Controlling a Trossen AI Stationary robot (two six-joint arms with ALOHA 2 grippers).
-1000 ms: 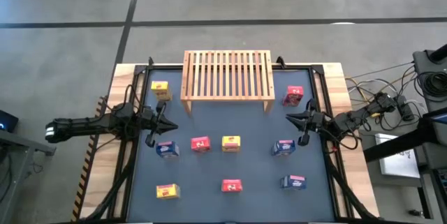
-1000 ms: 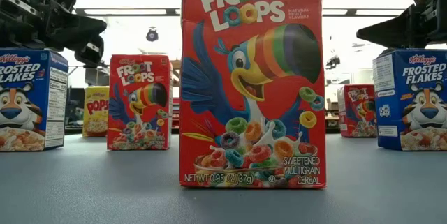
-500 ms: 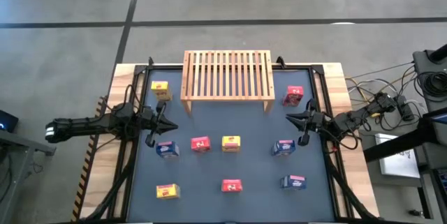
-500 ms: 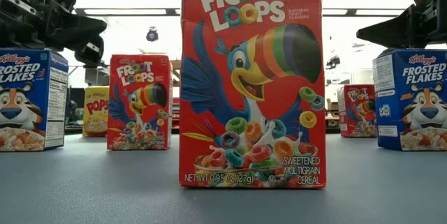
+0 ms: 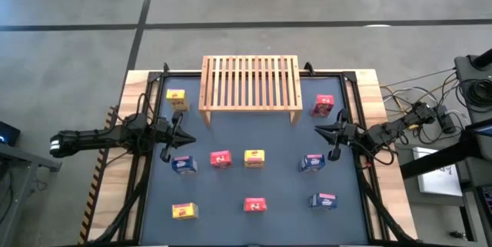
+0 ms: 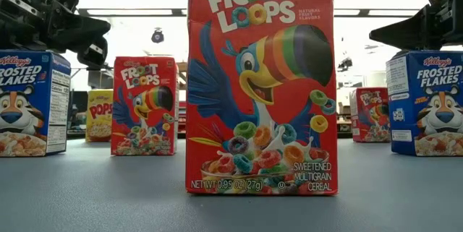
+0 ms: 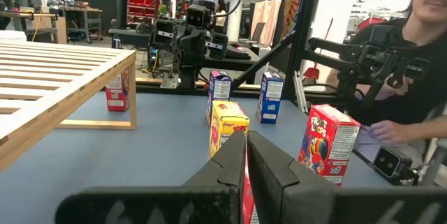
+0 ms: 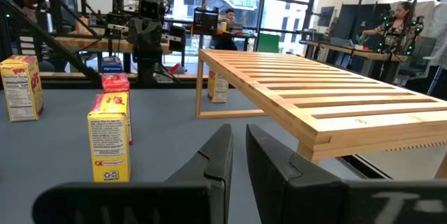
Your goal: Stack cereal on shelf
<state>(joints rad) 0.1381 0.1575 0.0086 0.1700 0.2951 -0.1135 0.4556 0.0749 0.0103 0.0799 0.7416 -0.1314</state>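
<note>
The light-wood slatted shelf (image 5: 250,81) stands on its side legs at the table's far middle. Nine small cereal boxes stand upright on the dark mat: yellow (image 5: 176,98), (image 5: 254,157), (image 5: 183,211); red (image 5: 323,106), (image 5: 221,158), (image 5: 254,205); blue (image 5: 184,165), (image 5: 311,162), (image 5: 323,200). My left gripper (image 5: 188,140) hovers at the left, shut and empty, its fingers pointing toward the table's middle (image 7: 246,135). My right gripper (image 5: 319,130) hovers at the right, shut and empty, pointing toward the table's middle (image 8: 239,130). No box is on the shelf.
A black frame and a wooden border (image 5: 138,85) run round the mat. A person (image 7: 419,42) sits beyond the table's edge in the left wrist view. In the low view the near red box (image 6: 262,80) fills the middle. Cables (image 5: 430,112) lie off the table's right side.
</note>
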